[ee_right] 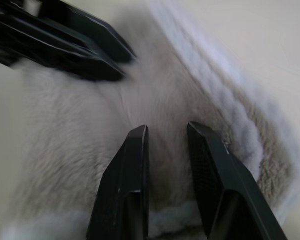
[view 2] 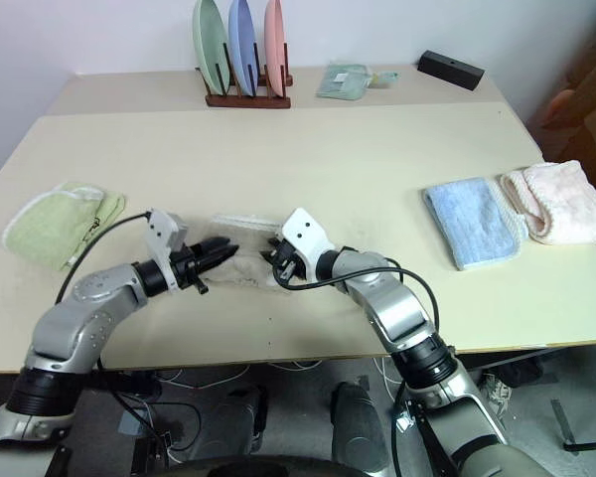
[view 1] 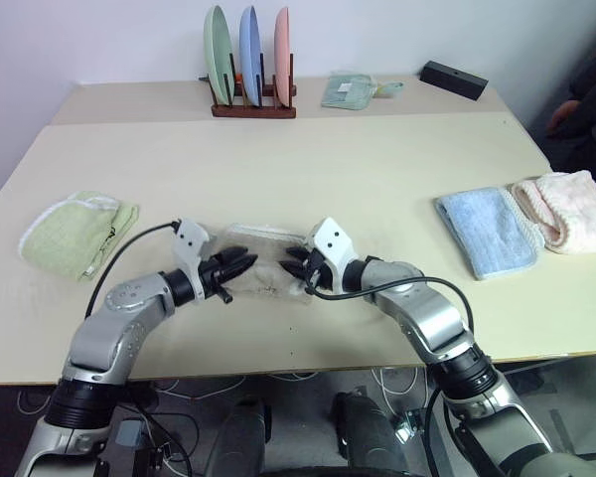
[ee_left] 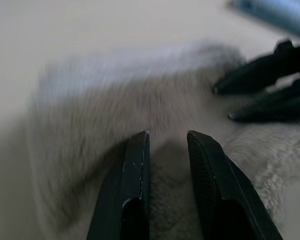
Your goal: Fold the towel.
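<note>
Towel place: the towel (view 1: 263, 260) was seen near the front edge of the table (view 1: 377, 179), between the two grippers, lying as a small bunched packet, not spread flat.
Left gripper: the left gripper (view 1: 240, 265) was held low over the towel's left part, its fingers (ee_left: 135, 185) parted by a narrow gap; nothing was seen clamped between them.
Right gripper: the right gripper (view 1: 296, 263) was held at the towel's right part, its fingers (ee_right: 132, 175) likewise narrowly parted above the pile, with no cloth pinched.
Done: the towel was judged already gathered into a compact, partly folded shape, white edging (ee_right: 225, 115) showing along one side.
Left: a tidy final fold and flattening were judged outstanding.
Other cloths: a green cloth (view 1: 77, 231) lay far left; a blue cloth (view 1: 487, 231) and a pink towel (view 1: 568, 211) lay right.
</note>
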